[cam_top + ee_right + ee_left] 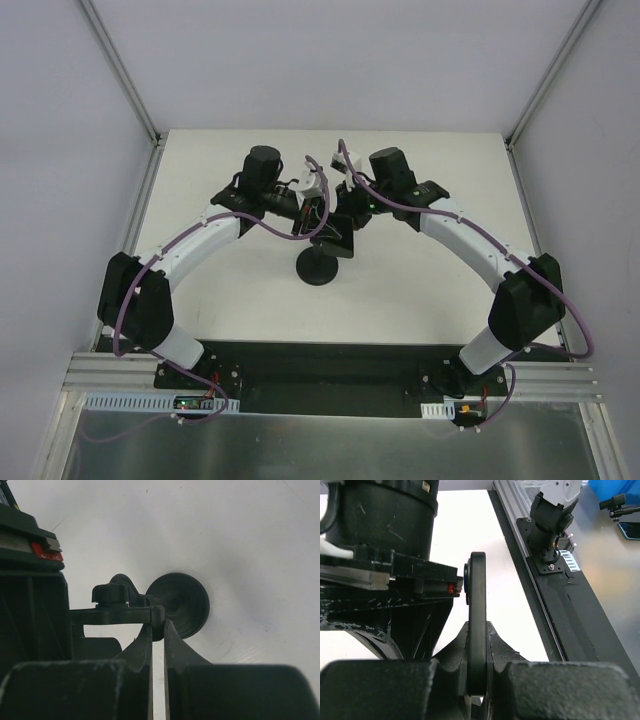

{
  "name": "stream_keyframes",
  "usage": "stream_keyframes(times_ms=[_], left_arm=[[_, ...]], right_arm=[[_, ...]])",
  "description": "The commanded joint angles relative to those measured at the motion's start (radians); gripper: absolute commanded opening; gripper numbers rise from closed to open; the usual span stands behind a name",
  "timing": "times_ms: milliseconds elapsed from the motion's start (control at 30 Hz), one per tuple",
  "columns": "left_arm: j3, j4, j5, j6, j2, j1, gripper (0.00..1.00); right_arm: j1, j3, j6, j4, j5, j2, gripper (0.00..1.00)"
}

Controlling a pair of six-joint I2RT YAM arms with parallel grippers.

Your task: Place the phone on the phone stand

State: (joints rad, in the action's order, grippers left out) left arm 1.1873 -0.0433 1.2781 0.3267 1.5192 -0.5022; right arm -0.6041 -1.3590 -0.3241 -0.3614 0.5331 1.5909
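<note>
While the left gripper (pixel 477 647) clamps the phone (pixel 478 605) edge-on beside the stand (pixel 320 268), the right gripper (pixel 158 626) is pinched narrow on the stand's holder (pixel 117 615). Seating is the step in hand, I'd say; next the phone must drop squarely into that holder.

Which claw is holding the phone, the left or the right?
The left claw: the phone stands edge-on, pinched inside it. The right claw closes on the holder of the phone stand instead, and carries no phone.
</note>
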Motion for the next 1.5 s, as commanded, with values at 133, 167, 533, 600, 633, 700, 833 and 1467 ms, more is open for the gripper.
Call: stream_keyframes(times_ms=[133, 167, 533, 600, 633, 700, 833, 1467], left_arm=[[0.055, 0.039, 0.070, 0.095, 0.003, 0.022, 0.00], [0.052, 0.039, 0.060, 0.107, -0.001, 0.028, 0.00], [0.057, 0.137, -0.071, 0.155, -0.022, 0.048, 0.00], [0.041, 0.134, -0.208, 0.126, -0.045, 0.047, 0.00], [0.032, 0.123, -0.268, 0.095, -0.071, 0.047, 0.00], [-0.014, 0.045, -0.473, -0.042, -0.106, 0.024, 0.00], [-0.095, -0.035, -1.104, -0.095, -0.201, -0.067, 0.00], [-0.222, -0.279, -1.826, -0.305, -0.134, -0.134, 0.00]], right_arm=[[0.004, 0.005, 0.019, 0.039, 0.094, -0.055, 0.00], [0.007, 0.006, 0.019, 0.041, 0.094, -0.057, 0.01], [0.012, 0.017, 0.034, 0.052, 0.061, -0.078, 0.00], [0.012, 0.021, 0.052, 0.059, 0.027, -0.083, 0.00], [0.010, 0.024, 0.060, 0.062, -0.008, -0.091, 0.00], [0.010, 0.035, 0.095, 0.085, -0.050, -0.097, 0.00], [-0.008, 0.058, 0.184, 0.154, -0.195, -0.135, 0.00], [-0.388, 0.182, 0.637, 0.334, -1.015, -0.298, 0.00]])
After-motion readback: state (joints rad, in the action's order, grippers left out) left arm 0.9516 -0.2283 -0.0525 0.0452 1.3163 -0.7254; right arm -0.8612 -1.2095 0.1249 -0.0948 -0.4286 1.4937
